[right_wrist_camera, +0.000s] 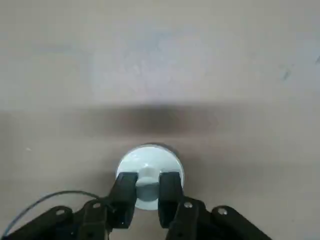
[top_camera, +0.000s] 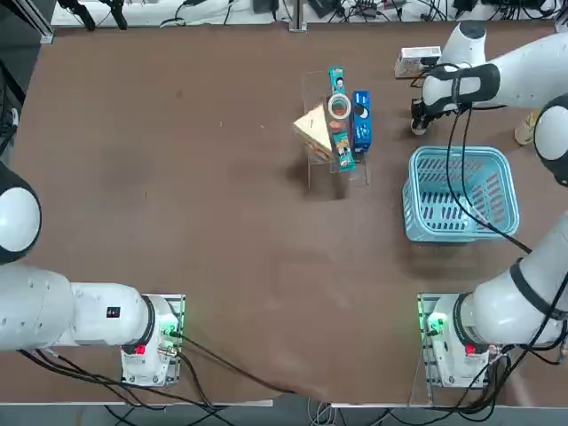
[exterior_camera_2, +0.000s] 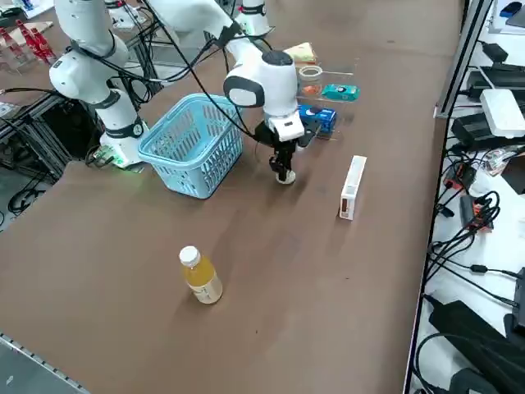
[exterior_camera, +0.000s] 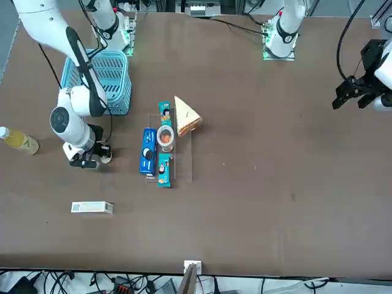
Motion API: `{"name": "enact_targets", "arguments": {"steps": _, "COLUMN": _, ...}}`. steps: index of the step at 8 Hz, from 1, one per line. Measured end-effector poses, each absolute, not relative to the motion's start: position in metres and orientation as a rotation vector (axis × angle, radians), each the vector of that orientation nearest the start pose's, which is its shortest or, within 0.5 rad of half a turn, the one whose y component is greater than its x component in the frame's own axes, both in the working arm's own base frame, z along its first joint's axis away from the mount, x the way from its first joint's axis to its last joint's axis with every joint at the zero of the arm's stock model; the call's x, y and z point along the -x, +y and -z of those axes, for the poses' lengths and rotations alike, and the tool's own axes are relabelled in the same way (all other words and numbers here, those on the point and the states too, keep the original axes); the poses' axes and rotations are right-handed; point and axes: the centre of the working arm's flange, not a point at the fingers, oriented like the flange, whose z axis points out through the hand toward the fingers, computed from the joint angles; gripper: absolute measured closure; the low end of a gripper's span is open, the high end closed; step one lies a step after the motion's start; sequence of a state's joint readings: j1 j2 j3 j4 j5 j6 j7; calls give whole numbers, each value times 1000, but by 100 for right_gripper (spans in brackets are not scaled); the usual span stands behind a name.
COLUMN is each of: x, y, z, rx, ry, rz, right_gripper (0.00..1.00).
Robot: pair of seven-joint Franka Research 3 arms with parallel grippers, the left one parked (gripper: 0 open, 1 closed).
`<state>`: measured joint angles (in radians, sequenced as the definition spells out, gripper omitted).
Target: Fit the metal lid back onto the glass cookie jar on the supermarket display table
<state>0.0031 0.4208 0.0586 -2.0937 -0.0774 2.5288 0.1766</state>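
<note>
The metal lid (right_wrist_camera: 150, 161) is a small round silvery-white disc held just above the supermarket display table (top_camera: 222, 222). My right gripper (right_wrist_camera: 148, 189) stands straight over it, shut on the knob at the lid's centre. From overhead the gripper (top_camera: 419, 124) is just beyond the basket's far edge. In the side view the lid (exterior_camera_2: 285, 177) shows under the fingertips. The glass cookie jar (top_camera: 339, 107) stands open-topped on a clear rack, well to the left of the gripper, and it also appears in the front view as a round rim (exterior_camera: 165, 136).
A blue basket (top_camera: 461, 193) sits just on the near side of the gripper. A white box (top_camera: 417, 60) lies beyond it. A juice bottle (exterior_camera_2: 201, 277) stands towards the right edge. Blue snack packs (top_camera: 361, 120) and a wrapped sandwich (top_camera: 312, 129) flank the jar on the rack.
</note>
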Motion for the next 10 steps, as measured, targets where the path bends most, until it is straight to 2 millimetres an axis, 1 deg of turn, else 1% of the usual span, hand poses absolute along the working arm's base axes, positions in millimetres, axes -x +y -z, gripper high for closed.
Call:
{"name": "enact_targets", "arguments": {"steps": 1, "x": -591, "y": 40, "z": -241, "rx": 3161, "ry": 85, "rz": 47, "right_gripper": 73}}
{"name": "enact_targets", "arguments": {"steps": 2, "x": -599, "y": 44, "z": -273, "rx": 3169, "ry": 76, "rz": 26, "right_gripper": 73}}
{"name": "enact_targets", "arguments": {"steps": 4, "x": -613, "y": 58, "z": -360, "rx": 3187, "ry": 97, "rz": -57, "right_gripper": 73}}
{"name": "enact_targets", "arguments": {"steps": 5, "x": -617, "y": 77, "z": -401, "rx": 3186, "ry": 160, "rz": -68, "right_gripper": 73}}
{"name": "enact_targets", "arguments": {"steps": 6, "x": -618, "y": 109, "z": -431, "rx": 3168, "ry": 258, "rz": -53, "right_gripper": 73}}
{"name": "enact_targets", "arguments": {"steps": 7, "x": -614, "y": 149, "z": -449, "rx": 3140, "ry": 364, "rz": -31, "right_gripper": 73}}
{"name": "enact_targets", "arguments": {"steps": 8, "x": -606, "y": 193, "z": -457, "rx": 3118, "ry": 469, "rz": -10, "right_gripper": 73}}
{"name": "enact_targets", "arguments": {"steps": 9, "x": -594, "y": 231, "z": -457, "rx": 3101, "ry": 555, "rz": -3, "right_gripper": 73}}
{"name": "enact_targets", "arguments": {"steps": 10, "x": -584, "y": 262, "z": -454, "rx": 3080, "ry": 614, "rz": 15, "right_gripper": 73}}
